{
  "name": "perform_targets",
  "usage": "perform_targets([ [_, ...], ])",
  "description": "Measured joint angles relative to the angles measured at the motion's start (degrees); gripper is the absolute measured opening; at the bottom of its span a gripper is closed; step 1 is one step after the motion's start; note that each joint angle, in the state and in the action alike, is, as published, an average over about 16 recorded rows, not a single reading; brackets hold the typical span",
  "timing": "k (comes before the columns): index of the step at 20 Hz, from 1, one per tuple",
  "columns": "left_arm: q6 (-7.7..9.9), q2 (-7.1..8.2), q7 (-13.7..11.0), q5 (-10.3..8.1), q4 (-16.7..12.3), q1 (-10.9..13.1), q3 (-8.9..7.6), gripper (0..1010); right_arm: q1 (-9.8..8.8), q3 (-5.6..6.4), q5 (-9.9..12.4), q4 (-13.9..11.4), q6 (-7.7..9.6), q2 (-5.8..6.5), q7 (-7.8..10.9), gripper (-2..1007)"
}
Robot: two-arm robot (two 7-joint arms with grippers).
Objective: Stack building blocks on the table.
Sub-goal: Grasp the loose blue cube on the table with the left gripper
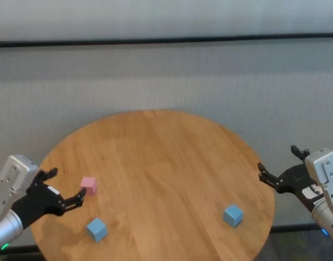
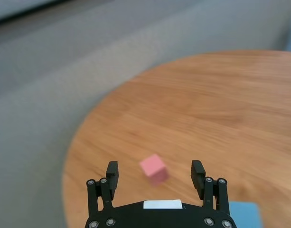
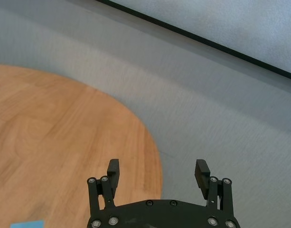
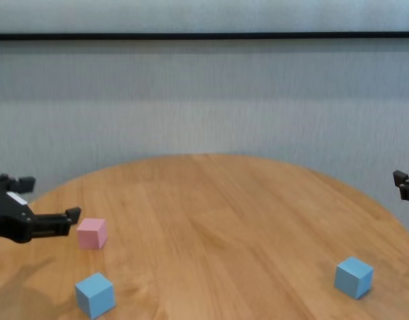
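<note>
While left gripper (image 1: 66, 187) hovers open just beside pink block (image 1: 88, 185), nothing sits between its fingers. Blue block (image 1: 96, 229) lies near, on desk (image 1: 166, 163) front left. Second blue block (image 1: 232, 215) front right. Right gripper (image 1: 277, 166) open, off desk edge.

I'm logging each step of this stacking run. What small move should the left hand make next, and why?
Probably ease the left hand down and toward the front, to the front-left blue block. That block sits below the open fingers, off to the right in the left wrist view, and nothing is gripped. Both blue blocks lie apart on the table; the right hand hangs open off the table's edge.
</note>
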Motion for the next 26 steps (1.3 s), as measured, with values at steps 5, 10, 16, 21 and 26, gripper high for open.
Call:
perform_targets([
  [5,3.42,2.01,-9.9,-4.93,-0.6,-0.6,-0.16,1003,0.0,0.0,0.0,0.0,0.0,0.0,0.0,1001],
  [10,7.04,3.29,-17.8,-8.3,-0.5,-1.8,0.23,1003,0.0,0.0,0.0,0.0,0.0,0.0,0.0,1001],
  [16,11.05,4.02,-23.5,-9.0,-0.1,-3.7,1.65,1003,0.0,0.0,0.0,0.0,0.0,0.0,0.0,1001],
  [21,14.7,4.13,-24.5,-8.62,-0.2,-4.6,2.61,1002,0.0,0.0,0.0,0.0,0.0,0.0,0.0,1001],
  [26,17.87,4.13,-24.4,-8.51,-0.7,-5.0,3.12,1002,0.0,0.0,0.0,0.0,0.0,0.0,0.0,1001],
])
